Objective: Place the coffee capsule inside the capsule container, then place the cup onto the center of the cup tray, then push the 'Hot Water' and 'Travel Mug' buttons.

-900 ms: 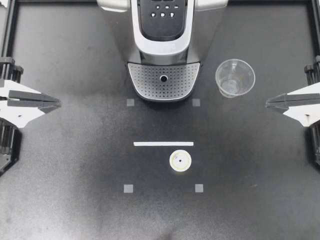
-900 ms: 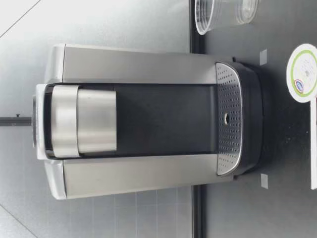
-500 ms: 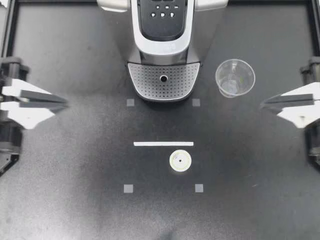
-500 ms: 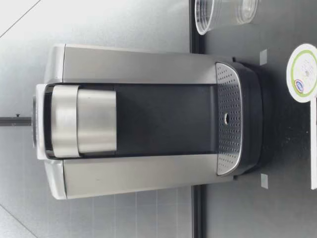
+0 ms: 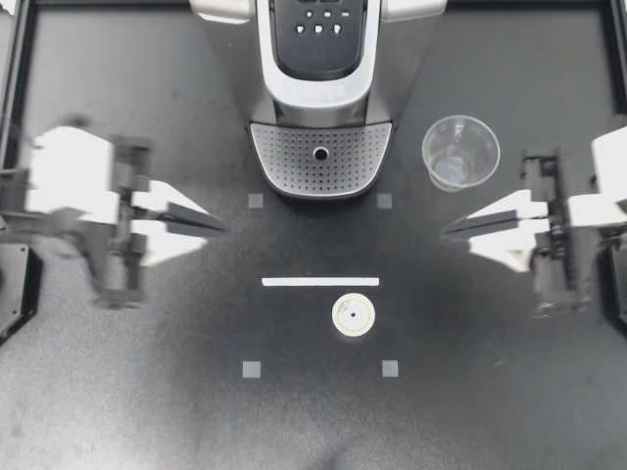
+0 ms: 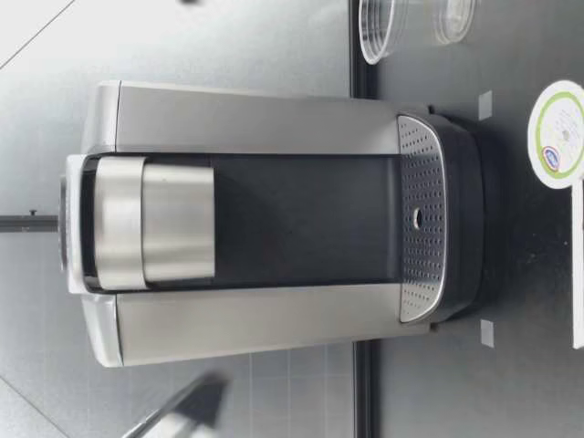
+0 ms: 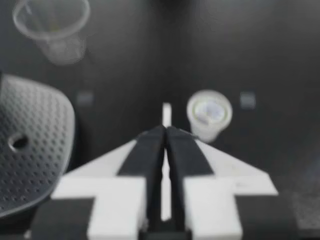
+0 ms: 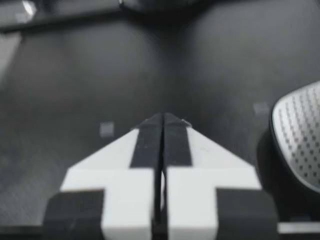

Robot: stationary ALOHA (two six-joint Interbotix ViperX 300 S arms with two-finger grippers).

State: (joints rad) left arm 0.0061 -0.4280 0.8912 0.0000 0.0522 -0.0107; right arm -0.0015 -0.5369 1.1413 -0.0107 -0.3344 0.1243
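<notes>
Nearest the front of the counter [image 5: 137, 411], the coffee capsule [image 5: 353, 315] stands foil-up and untouched. It sits in the gap between the two arms, with a white tape strip [image 5: 320, 281] just behind it. My left end effector [image 5: 221, 227] and my right end effector [image 5: 447, 233] point at each other across that gap. Each has its fingers pressed together and holds nothing.

I read this as an opening approach: neither is over anything, and either must spread before a grasp. From the left wrist the capsule [image 7: 209, 112] lies ahead of the tips and slightly to one side, so that arm looks better lined up for it.

Farther on, beyond both sets of tips, the cup tray [image 5: 284, 157] is bare. The clear cup [image 5: 460, 152] stands upright on the counter beside the tray, beyond the right end effector, probably set there for that arm.

Farthest is the coffee machine [image 5: 320, 93], cut off at its back. Its buttons [image 5: 318, 20] are too small to tell apart. Its head [image 6: 155, 224] looks shut in the low view, so the capsule container is hidden.

Both arms are smeared in the top view. The low view catches only a blurred wedge [image 6: 182, 415] of one arm, which I cannot name. The right wrist view shows neither capsule nor cup.
</notes>
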